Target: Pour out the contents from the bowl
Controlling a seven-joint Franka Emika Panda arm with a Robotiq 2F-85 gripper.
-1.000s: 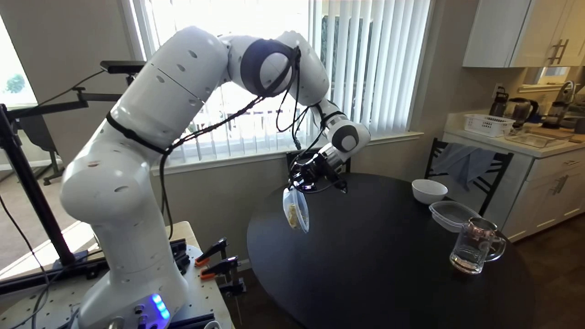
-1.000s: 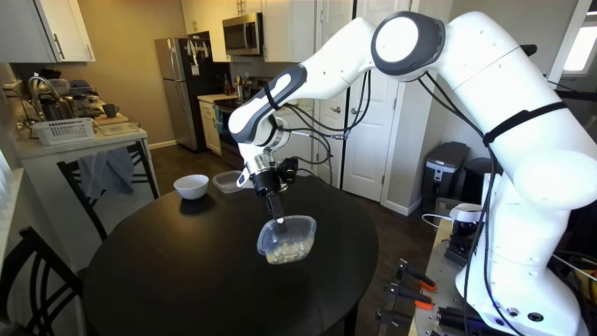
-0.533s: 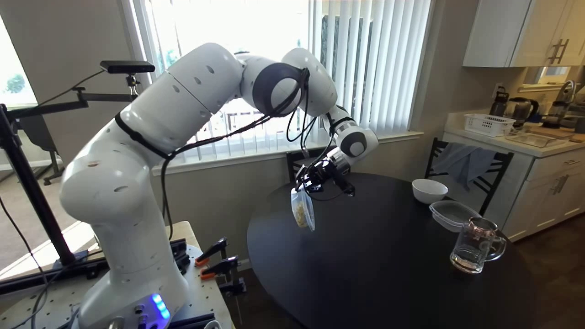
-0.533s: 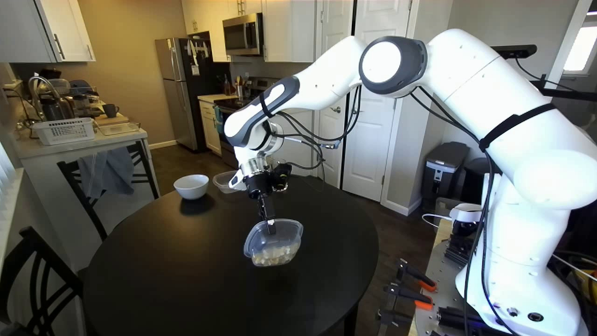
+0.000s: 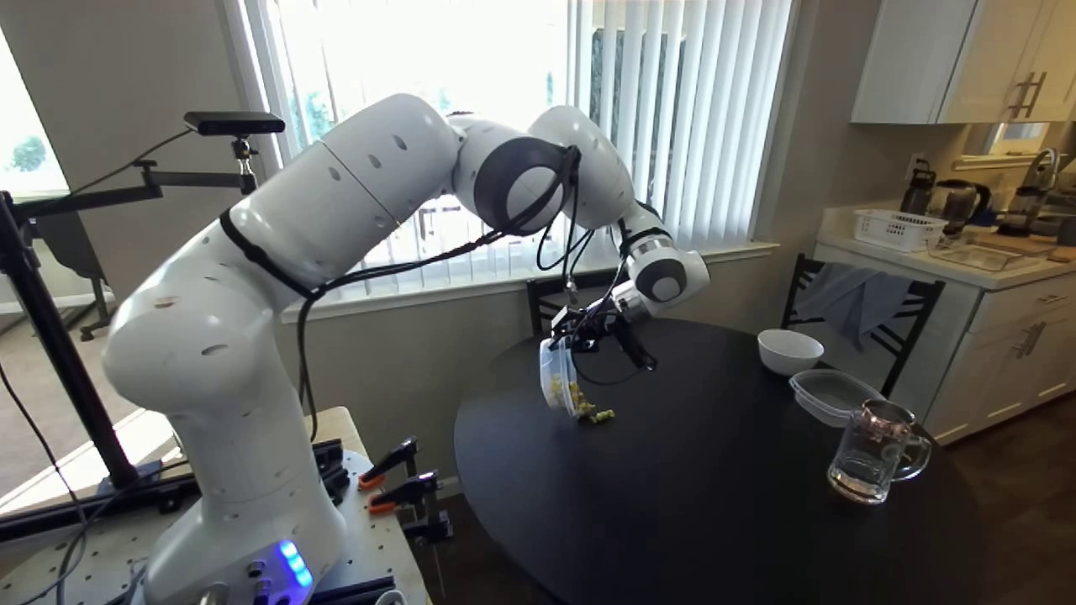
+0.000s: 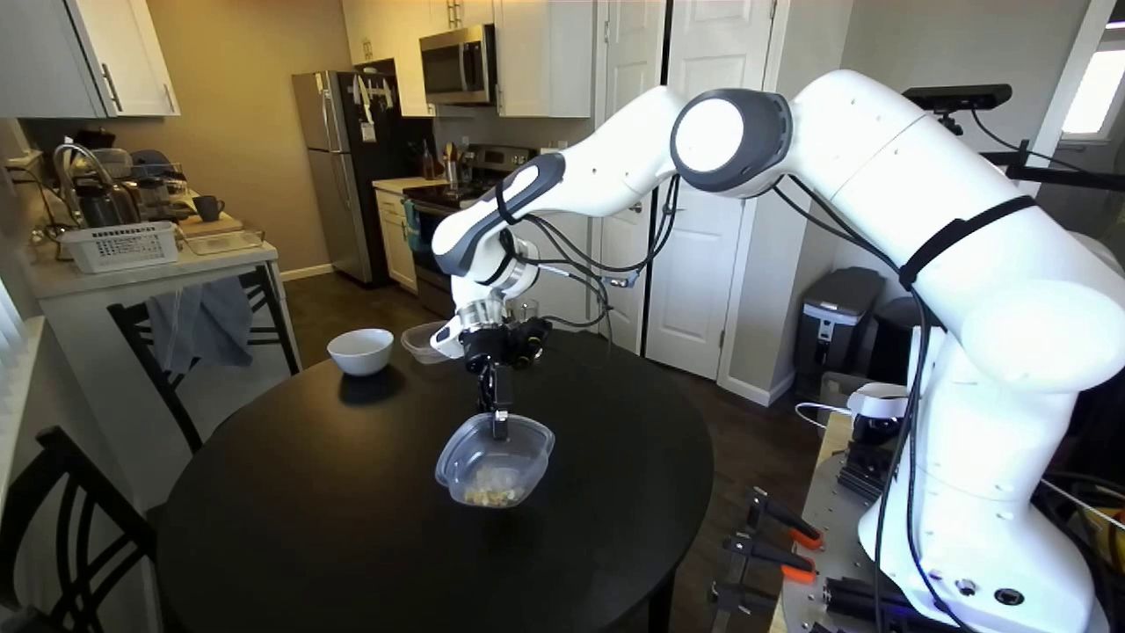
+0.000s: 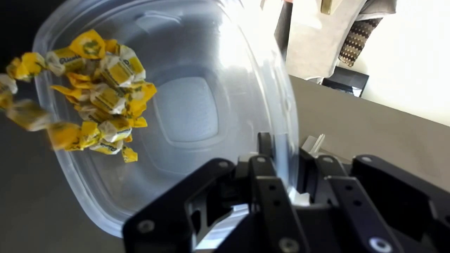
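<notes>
The bowl [image 5: 551, 370] is a translucent, bluish-grey plastic container. It is tipped on its side a little above the table, and also shows in an exterior view [image 6: 510, 462] and the wrist view [image 7: 186, 109]. My gripper [image 7: 284, 158] is shut on the bowl's upper wall, with one finger inside and one outside; it shows in both exterior views [image 5: 561, 340] [image 6: 499, 426]. The contents [image 7: 109, 98] are small yellow-wrapped candies bunched against the lower side. Several are blurred, spilling over the rim, and some show outside the bowl in an exterior view [image 5: 601, 416].
The round black table [image 5: 714, 504] is below. At its far side stand a white bowl [image 5: 788, 353], a clear shallow container [image 5: 832, 397] and a glass mug [image 5: 870, 458]. A chair with a blue-grey towel [image 5: 853, 298] stands behind. Clamps [image 6: 769, 545] edge the robot's stand.
The arm has lowered and carried the bowl slightly across the table, away from the robot's base. The bowl has tipped further. The candies, all inside before, now spill over its lower rim.
</notes>
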